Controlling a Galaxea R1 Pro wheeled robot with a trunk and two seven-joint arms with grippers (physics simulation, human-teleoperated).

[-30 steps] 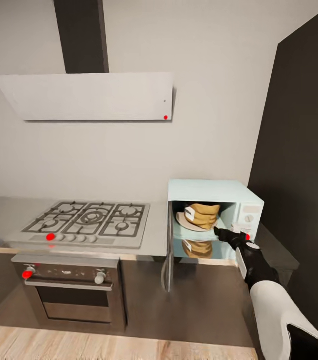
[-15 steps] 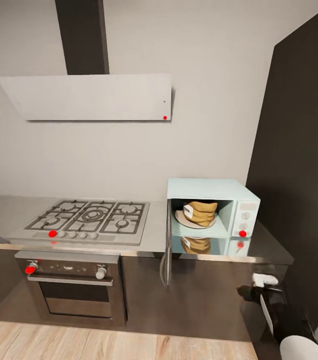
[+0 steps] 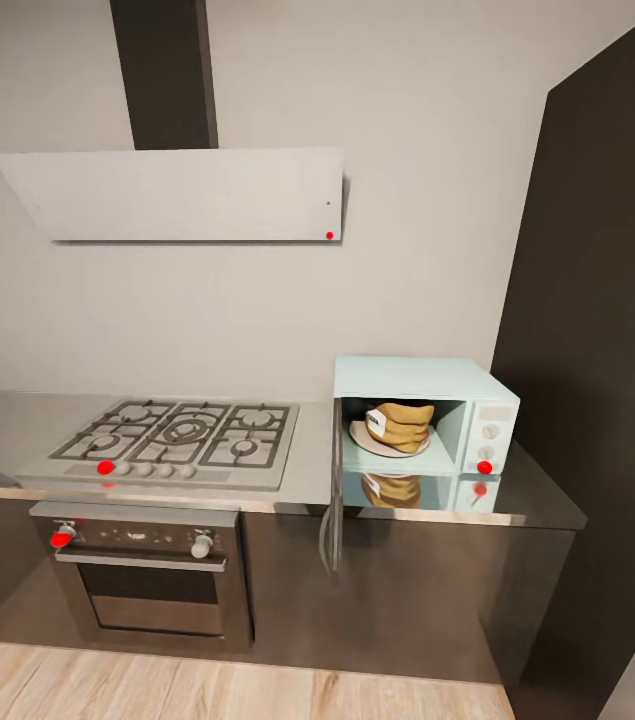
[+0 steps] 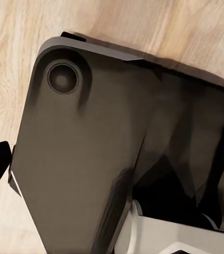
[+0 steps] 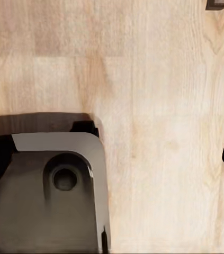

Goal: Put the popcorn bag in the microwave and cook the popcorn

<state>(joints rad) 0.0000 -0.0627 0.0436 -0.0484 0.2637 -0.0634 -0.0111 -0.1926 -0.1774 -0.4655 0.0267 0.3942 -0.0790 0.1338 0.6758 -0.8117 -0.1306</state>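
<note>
The popcorn bag point(image 3: 403, 426) sits inside the microwave point(image 3: 423, 415), on a round pale plate point(image 3: 362, 438). It is a brown sack with a white label on its side. The microwave door point(image 3: 334, 500) hangs wide open and sticks out past the front edge of the worktop point(image 3: 307, 470). The microwave stands near the right end of the worktop, close to the back wall. It has a red dot point(image 3: 484, 467) at its lower right, under two round knobs. The shiny worktop shows a mirror picture of the bag and the dot.

A gas stove point(image 3: 179, 440) lies in the worktop just left of the microwave. An oven point(image 3: 142, 580) sits under the stove. A flat hood point(image 3: 182, 192) hangs on the wall above.

Both wrist views look down at a pale wooden floor point(image 5: 159, 132) and a dark part of the robot's base point(image 4: 90, 159). I cannot tell if the left pincer or the right pincer is released or clenched.
</note>
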